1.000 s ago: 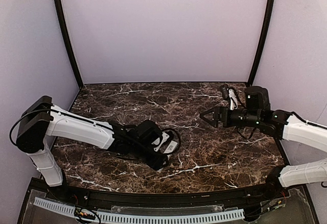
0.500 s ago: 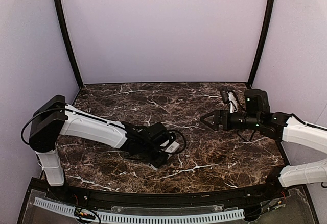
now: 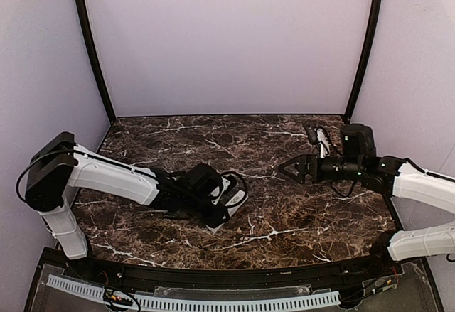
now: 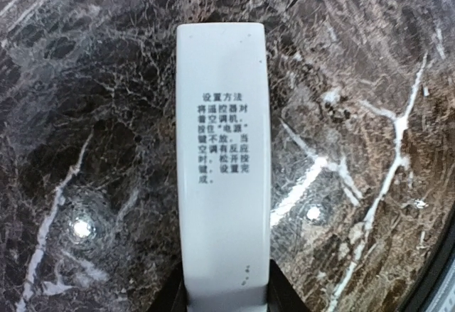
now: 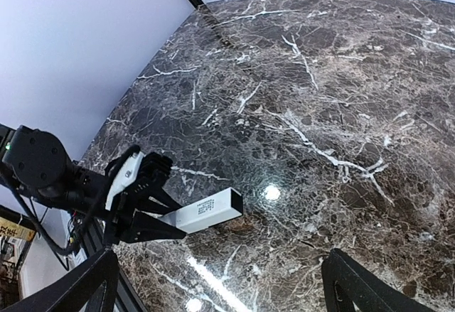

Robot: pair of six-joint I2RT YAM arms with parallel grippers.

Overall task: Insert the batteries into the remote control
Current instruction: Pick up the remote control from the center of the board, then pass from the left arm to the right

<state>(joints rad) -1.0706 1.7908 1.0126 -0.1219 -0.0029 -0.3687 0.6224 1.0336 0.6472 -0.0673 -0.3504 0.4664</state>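
My left gripper clenched on end of slim white plastic remote control: light, rigid, slippery sides. Right gripper released, empty.

Glossy dark marble table, white veins; bright glints on surface.

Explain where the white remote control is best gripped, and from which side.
Grip the remote control across its narrow width near one end, jaws on the long parallel edges, coming in lengthwise; it's a slim straight bar, and the left gripper sits so.
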